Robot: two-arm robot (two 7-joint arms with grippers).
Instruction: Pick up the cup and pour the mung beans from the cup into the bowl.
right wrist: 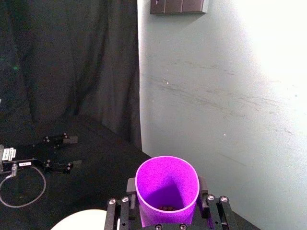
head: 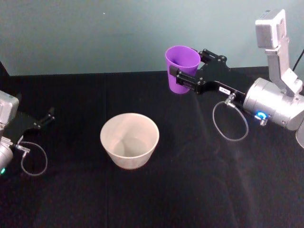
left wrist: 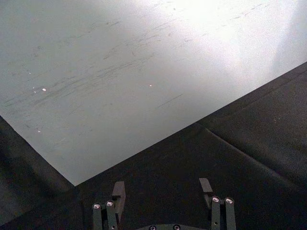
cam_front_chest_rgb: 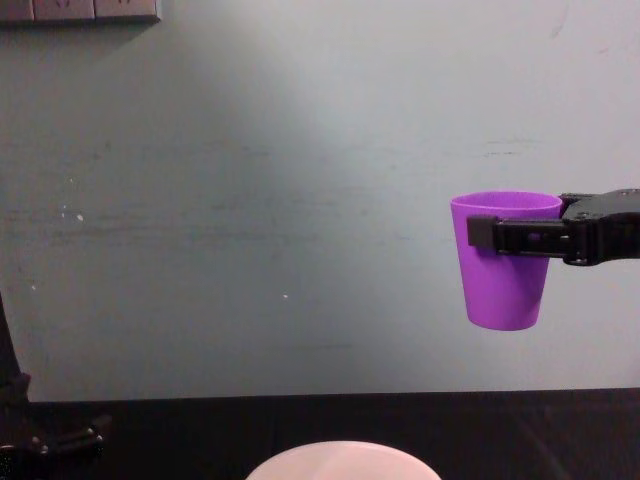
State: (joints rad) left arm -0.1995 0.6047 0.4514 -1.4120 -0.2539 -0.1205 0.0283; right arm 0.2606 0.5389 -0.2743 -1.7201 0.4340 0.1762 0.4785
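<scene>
Closest to the head camera: bowl [head: 129, 161], sat front and centre on the black table [head: 199, 190], looking empty inside. Further back and off to the robot's right of it, cup [head: 182, 66], held up in the air, well clear of the tabletop and well apart from the bowl. Upright too, mouth up, going by the chest view. Clamped by the right gripper [head: 180, 80], jaws pinched on the cup's sides just under the rim, one finger each side. Down at the bottom of the cup in the right wrist view, a little dark clump, presumably the mung beans [right wrist: 168, 207], but too small to say for sure. Left gripper [head: 45, 118] parked low by the table at the robot's left, jaws spread wide with nothing between them, well away from cup and bowl.

So, judging by all that: pick-up part looks done, pour not started. Next move probably means bringing the cup back toward the robot and to its left to get the lip over the bowl's opening, then rolling the wrist to tip it slowly. Worth lining up properly first, to avoid bouncing tiny round beans all over the table by tipping early or from too high. Worth keeping the squeeze firm through the tilt as well, smooth tapered plastic and all.

Head count: one cup, one bowl, two grippers. Beans: no way to count, just a small clump.
</scene>
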